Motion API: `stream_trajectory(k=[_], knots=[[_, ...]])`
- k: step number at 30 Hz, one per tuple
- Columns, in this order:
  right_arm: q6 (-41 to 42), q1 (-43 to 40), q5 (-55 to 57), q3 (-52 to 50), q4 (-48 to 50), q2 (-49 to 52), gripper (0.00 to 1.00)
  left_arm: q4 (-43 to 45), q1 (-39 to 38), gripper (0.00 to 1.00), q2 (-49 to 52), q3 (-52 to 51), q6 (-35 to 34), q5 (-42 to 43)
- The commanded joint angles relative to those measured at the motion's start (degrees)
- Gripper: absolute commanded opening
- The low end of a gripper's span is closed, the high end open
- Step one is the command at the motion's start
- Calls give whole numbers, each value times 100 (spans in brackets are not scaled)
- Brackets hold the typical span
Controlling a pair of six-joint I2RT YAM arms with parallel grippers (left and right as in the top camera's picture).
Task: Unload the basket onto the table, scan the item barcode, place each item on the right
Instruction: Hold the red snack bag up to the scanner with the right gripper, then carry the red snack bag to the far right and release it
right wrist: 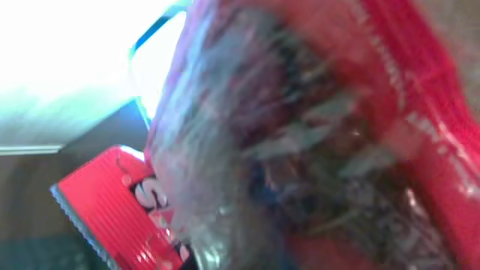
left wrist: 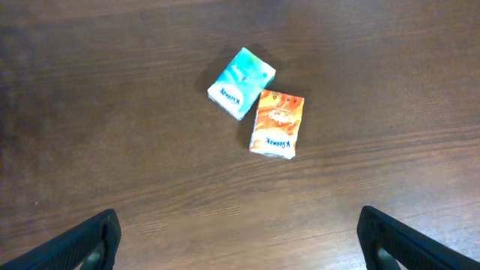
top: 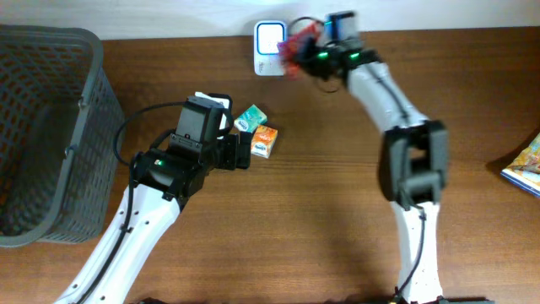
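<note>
My right gripper (top: 308, 49) is at the table's far edge, shut on a crinkly red snack packet (top: 297, 44). It holds the packet right beside the white scanner (top: 270, 38), whose face glows. In the right wrist view the red packet (right wrist: 337, 135) fills the frame and hides the fingers, with the bright scanner (right wrist: 75, 60) behind it. My left gripper (left wrist: 240, 244) hangs open over bare wood, its dark fingers (left wrist: 90, 241) wide apart. Just beyond it lie a teal tissue pack (left wrist: 241, 82) and an orange tissue pack (left wrist: 277, 123), touching each other.
A grey mesh basket (top: 84, 110) stands at the left edge of the table. A colourful flat item (top: 525, 165) lies at the right edge. In the overhead view the teal pack (top: 250, 118) and the orange pack (top: 264, 140) sit mid-table by the left gripper (top: 245, 150).
</note>
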Motion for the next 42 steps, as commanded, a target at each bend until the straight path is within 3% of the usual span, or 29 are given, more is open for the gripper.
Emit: stream_trajectory(k=[1,8,14,15,17,21,26,28,31,36,39,42], knots=[[-664,-911,973,133,-938,-1296,4,7,-13,99,-17,17,-13,61],[-1985,-3418,1340,114,-3602,-1403,4,7,-13,99,-17,17,-13,61],[-2846,-4363,1862,114,-4179,-1178,9,7,-13,99,-17,17,-15,61],[-2841,-4428,2057,114,-4172,-1154,15,7,-13,99,-15,17,-15,61],[-2841,-4505,2415,114,-4151,-1145,99,7,-13,99,-17,17,-13,61],[-2841,-4474,2413,114,-4258,-1145,99,7,-13,99,-17,17,-13,61],[-2844,-4111,1069,-179,-4448,-1145,100,7,-13,99,-17,17,-13,61],[-3058,-3676,295,-573,-4430,-1145,100,7,-13,99,-17,17,-15,61],[-4068,-2796,-964,-981,-4402,-1145,100,7,-13,99,-17,17,-13,61],[-4048,-850,-1058,-1161,-4046,-1145,98,9,-13,99,-17,17,-15,61],[-3213,-4,-994,-1163,-3665,-1145,97,7,-13,99,-17,17,-13,61],[-1464,708,-745,-1167,-3025,-1145,89,7,-13,99,-17,17,-15,61]])
